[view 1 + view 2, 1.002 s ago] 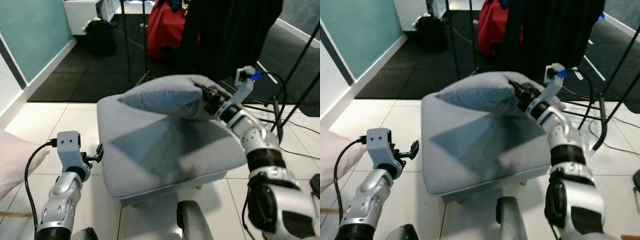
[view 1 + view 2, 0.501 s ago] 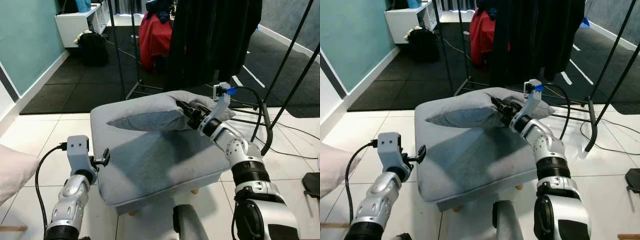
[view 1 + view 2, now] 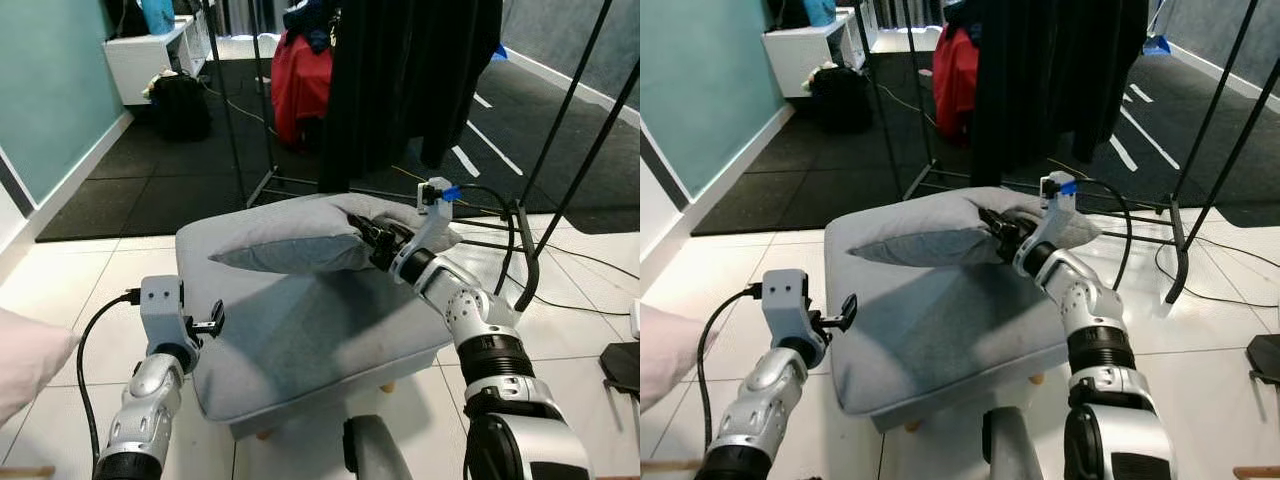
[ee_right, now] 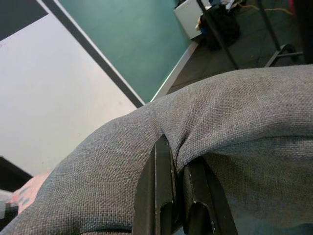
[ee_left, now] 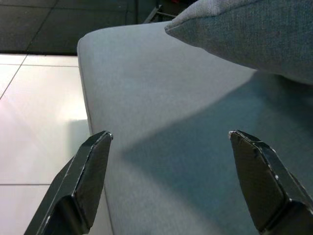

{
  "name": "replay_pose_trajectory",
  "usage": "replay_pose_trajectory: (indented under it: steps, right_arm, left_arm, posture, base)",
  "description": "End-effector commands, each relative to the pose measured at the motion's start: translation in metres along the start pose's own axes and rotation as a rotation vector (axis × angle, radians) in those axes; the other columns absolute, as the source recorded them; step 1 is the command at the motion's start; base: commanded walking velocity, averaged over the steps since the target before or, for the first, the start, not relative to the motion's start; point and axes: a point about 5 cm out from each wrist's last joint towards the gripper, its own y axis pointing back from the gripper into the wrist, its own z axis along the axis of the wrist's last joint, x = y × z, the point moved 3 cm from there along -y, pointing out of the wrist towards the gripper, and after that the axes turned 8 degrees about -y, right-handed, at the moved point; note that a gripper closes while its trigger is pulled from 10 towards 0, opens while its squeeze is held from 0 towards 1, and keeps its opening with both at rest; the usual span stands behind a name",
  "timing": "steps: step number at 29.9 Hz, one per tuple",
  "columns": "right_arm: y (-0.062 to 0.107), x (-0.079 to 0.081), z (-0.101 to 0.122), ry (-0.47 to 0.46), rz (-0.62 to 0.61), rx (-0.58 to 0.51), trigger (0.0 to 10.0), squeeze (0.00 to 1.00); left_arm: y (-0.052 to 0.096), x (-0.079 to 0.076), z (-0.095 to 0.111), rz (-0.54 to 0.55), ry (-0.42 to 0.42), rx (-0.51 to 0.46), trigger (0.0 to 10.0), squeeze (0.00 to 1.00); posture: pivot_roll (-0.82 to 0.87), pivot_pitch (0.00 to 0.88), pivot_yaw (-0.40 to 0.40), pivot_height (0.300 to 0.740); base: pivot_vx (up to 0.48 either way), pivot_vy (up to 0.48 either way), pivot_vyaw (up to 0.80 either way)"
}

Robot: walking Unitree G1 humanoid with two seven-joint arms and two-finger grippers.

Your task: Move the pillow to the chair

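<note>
A grey pillow (image 3: 300, 238) hangs over the back half of a grey cushioned chair seat (image 3: 300, 340). One corner sticks out to the left above the seat. My right gripper (image 3: 372, 238) is shut on a fold of the pillow; the two black fingers (image 4: 168, 200) pinch the cloth between them. My left gripper (image 5: 171, 176) stands open at the seat's left edge with nothing between its fingers (image 3: 213, 322).
A black clothes rack (image 3: 400, 80) with dark garments stands right behind the seat, its metal legs (image 3: 560, 170) reaching out to the right. A red garment hangs by the rack and a black bag (image 3: 180, 100) lies on the dark floor. A pale pink cushion (image 3: 25, 360) shows at the left edge.
The camera has pulled back and up, so seat and pillow look smaller. The pillow has stayed at about the same height, still in my right gripper. The left gripper stays open by the seat's edge.
</note>
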Motion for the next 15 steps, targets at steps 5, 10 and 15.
replay_pose_trajectory:
  steps: [5, 10, 15]
  right_arm:
    - [-0.0004, 0.0089, 0.0159, 0.020, 0.031, -0.059, 0.0, 0.00]
    - [-0.0012, 0.0089, 0.0142, 0.021, 0.027, -0.056, 0.0, 0.00]
    - [-0.0001, 0.0072, 0.0127, 0.019, 0.017, -0.056, 0.0, 0.00]
  left_arm:
    - [-0.0039, -0.0062, 0.0053, -0.018, -0.009, -0.009, 10.0, 0.00]
    - [-0.0042, -0.0078, 0.0052, -0.022, -0.009, -0.010, 10.0, 0.00]
    - [-0.0033, -0.0074, 0.0035, -0.022, -0.008, -0.006, 10.0, 0.00]
  posture:
    - [-0.22, 0.005, 0.033, 0.600]
    - [-0.24, 0.007, 0.030, 0.615]
    - [-0.24, 0.013, 0.029, 0.630]
  base:
    - [0.000, 0.000, 0.00]
    - [0.000, 0.000, 0.00]
    - [0.000, 0.000, 0.00]
